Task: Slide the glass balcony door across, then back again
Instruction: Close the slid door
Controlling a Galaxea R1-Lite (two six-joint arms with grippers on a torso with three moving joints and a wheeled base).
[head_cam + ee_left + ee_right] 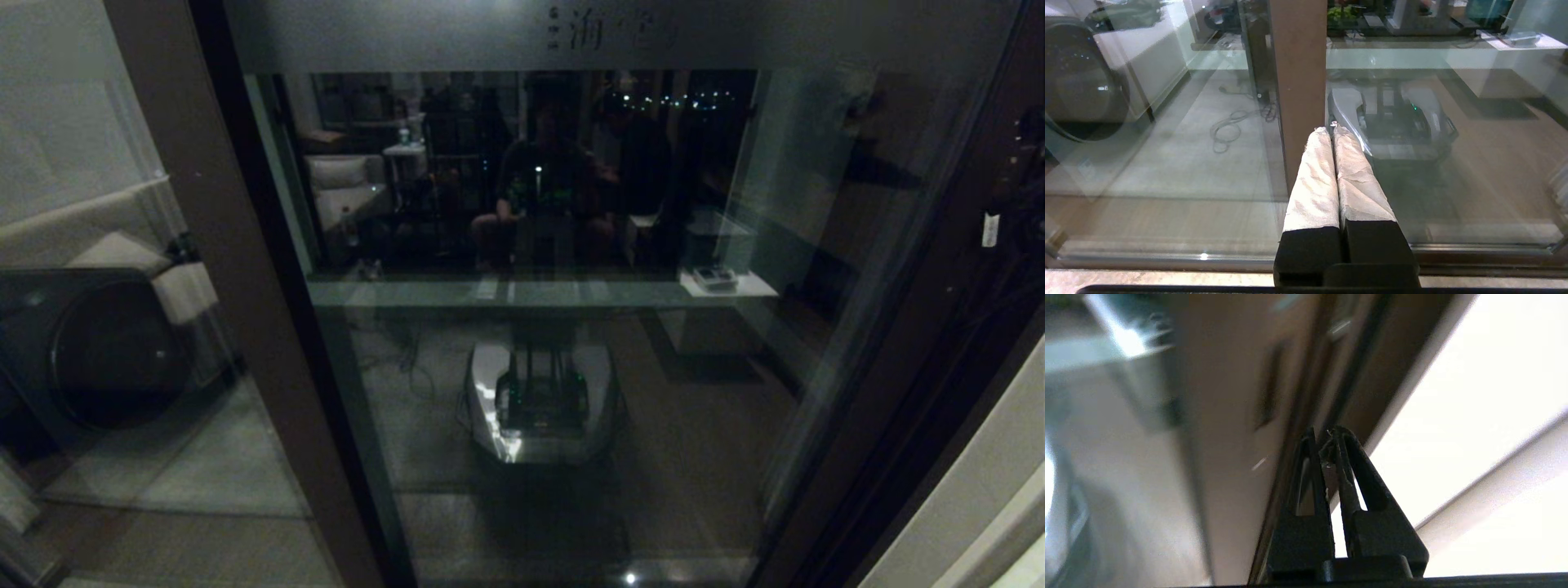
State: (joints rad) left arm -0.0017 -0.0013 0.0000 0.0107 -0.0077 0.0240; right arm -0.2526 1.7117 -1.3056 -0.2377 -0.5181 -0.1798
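Head view, frosted lettering unreadable atop glass balcony door (531,245), left claw (1330,130) pressed together, right claw (1325,435) nearly together, empty

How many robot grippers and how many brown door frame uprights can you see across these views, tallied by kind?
Grippers: 2, the left gripper and the right gripper
Brown frame uprights: 2, the centre upright and the glass balcony door stile
Total: 4
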